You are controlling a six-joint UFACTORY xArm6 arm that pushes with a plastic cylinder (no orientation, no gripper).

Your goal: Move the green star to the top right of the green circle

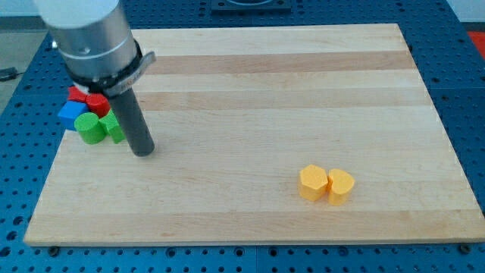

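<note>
surface: pale wooden board (303, 76), lengthwise grain | surround: blue perforated bench (470, 91) | light: even, soft

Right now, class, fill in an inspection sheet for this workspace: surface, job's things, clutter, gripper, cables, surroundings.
Surface: pale wooden board, flat, on a blue perforated table.
Job's things: green circle and green star, touching, at the view's left edge; star partly hidden by the rod.
Clutter: red blocks and blue block in the same cluster; two yellow blocks touching, lower right.
Gripper: none; my tip sits just right of the green star.
Cables: nothing seen.
Surroundings: dark bracket at the top edge, red object at the upper right edge.
</note>
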